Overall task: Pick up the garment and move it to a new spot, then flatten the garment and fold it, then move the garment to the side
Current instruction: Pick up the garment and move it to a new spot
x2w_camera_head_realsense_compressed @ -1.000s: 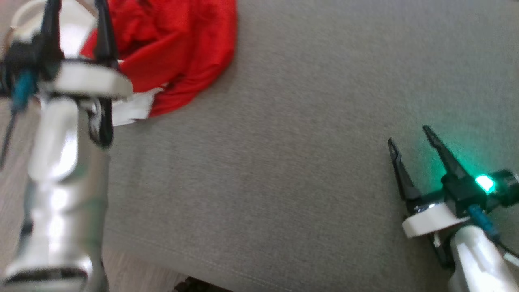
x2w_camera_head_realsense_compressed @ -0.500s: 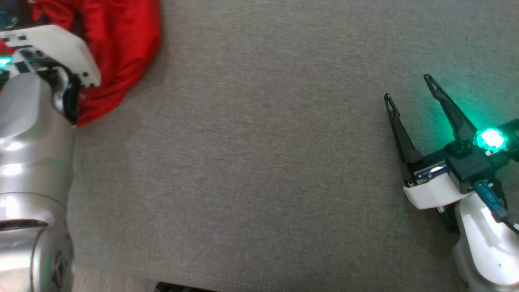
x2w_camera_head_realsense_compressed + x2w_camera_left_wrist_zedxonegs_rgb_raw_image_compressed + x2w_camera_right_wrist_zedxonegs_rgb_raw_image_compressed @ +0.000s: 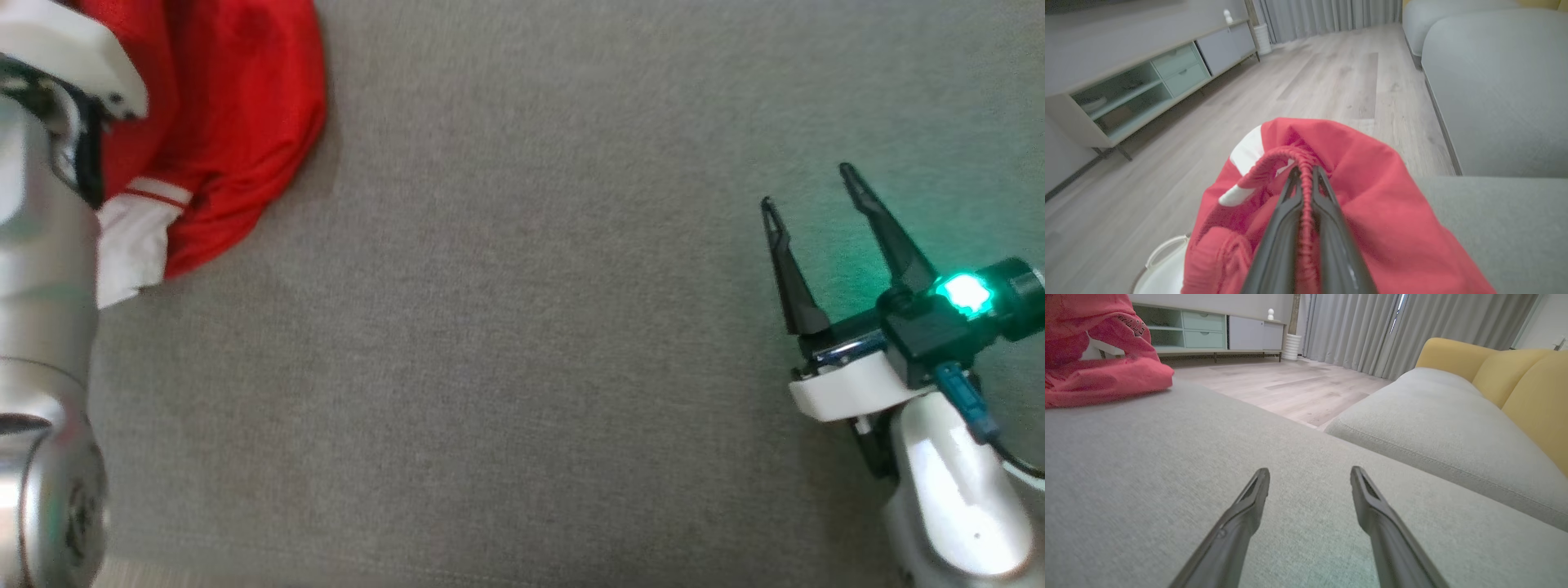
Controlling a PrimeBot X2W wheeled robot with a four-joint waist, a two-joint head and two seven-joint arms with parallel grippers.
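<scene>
Here, logged: garment, red with white trim. Lay bunched at the left edge of the grey seat. Was pinched at its gathered waistband by the left gripper, jaws clenched on the elastic. Logged also: right gripper. Hung low over the seat's right side, well apart from the garment, jaws released and spread, nothing between them, green lamp lit. Noted beyond: wood floor, low cabinet.
</scene>
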